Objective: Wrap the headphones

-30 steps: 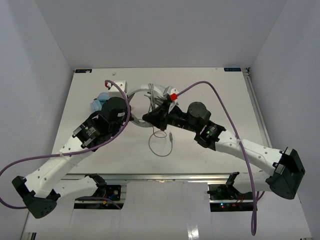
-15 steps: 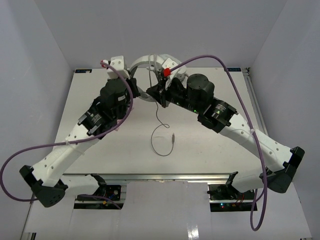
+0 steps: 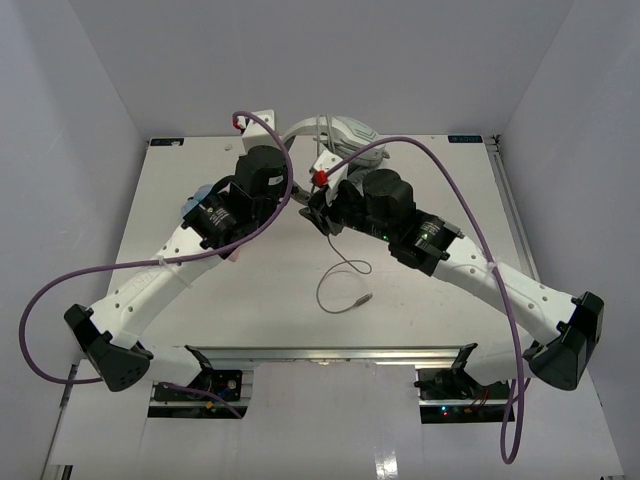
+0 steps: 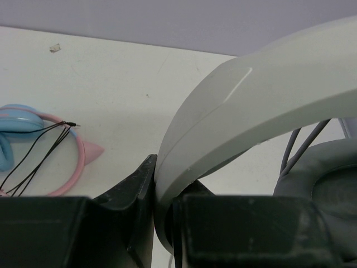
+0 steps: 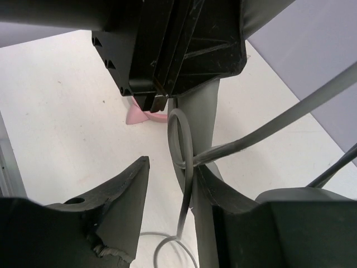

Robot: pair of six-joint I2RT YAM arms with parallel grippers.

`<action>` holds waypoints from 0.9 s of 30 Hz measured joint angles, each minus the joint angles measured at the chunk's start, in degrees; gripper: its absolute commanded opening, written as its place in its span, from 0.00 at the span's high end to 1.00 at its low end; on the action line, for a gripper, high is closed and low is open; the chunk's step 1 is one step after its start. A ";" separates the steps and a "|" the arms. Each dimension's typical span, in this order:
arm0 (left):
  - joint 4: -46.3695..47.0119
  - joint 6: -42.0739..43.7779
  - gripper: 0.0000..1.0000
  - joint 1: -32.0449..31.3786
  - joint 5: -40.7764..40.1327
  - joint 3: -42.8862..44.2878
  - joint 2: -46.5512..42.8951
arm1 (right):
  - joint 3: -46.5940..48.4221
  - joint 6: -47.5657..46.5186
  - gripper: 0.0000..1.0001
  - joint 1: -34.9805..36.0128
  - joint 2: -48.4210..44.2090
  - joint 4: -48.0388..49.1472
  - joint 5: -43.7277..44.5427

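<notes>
Nearby, pink-and-blue bundle (image 4: 92, 151), headphones (image 4: 251, 106) clamped in left pincer (image 4: 162, 187), cable (image 3: 345, 290) dangling

You had room to pass over the table (image 3: 470, 200) beyond the right arm (image 3: 480, 280) and along its near edge. The middle was crowded: the headphones (image 3: 343, 130) hung between both arms, their cable (image 3: 319, 293) looped on the table, and a pink-and-blue bundle (image 3: 195, 200) lay beside the left arm (image 3: 170, 270).

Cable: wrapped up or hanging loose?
Mostly loose. The cable trails down from the headphones, and its end with the plug lies in an open loop on the table.
</notes>
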 measured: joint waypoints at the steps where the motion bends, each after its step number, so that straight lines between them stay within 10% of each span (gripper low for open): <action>1: -0.73 -0.30 1.00 0.03 -0.10 -0.03 -0.01 | -0.96 0.28 0.57 0.10 -0.15 1.18 0.17; 9: -4.84 -3.23 1.00 0.04 0.02 -0.04 -0.45 | -8.96 2.70 0.91 0.22 -2.80 11.29 1.85; 27: -12.70 -5.88 1.00 4.38 -2.96 5.26 -0.08 | -23.37 9.76 0.92 -0.49 -14.65 17.71 6.24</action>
